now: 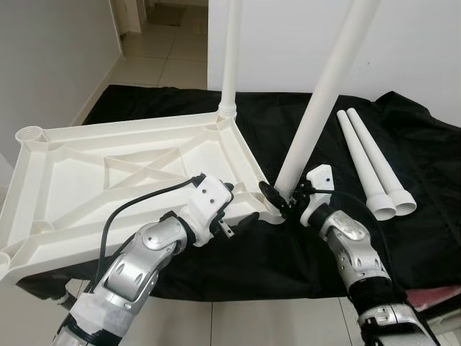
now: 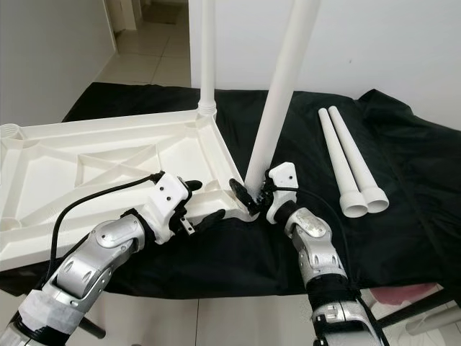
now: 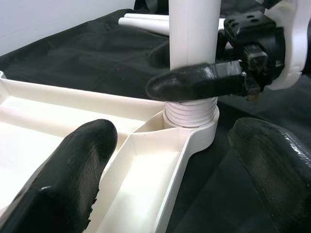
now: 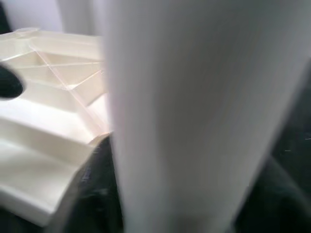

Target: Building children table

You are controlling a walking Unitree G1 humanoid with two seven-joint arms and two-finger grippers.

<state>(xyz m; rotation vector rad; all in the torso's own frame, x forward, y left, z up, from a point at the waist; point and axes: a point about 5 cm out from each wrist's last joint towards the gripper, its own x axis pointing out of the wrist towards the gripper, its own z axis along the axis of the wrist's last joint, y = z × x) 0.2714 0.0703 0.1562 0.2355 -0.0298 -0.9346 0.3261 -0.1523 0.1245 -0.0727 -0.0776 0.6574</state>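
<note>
So the white tabletop (image 1: pixel 122 169) is lying upside down on a black cloth (image 1: pixel 403 144), one leg (image 1: pixel 232 50) already standing in its far corner socket. A second leg (image 1: pixel 324 86) sits tilted in the near corner, with the right gripper (image 1: pixel 277 196) clamped round its base. The left gripper (image 1: pixel 241 222) hovers with fingers spread just beside that corner, and two spare legs (image 1: pixel 371 162) lie on the cloth off to the right.
</note>
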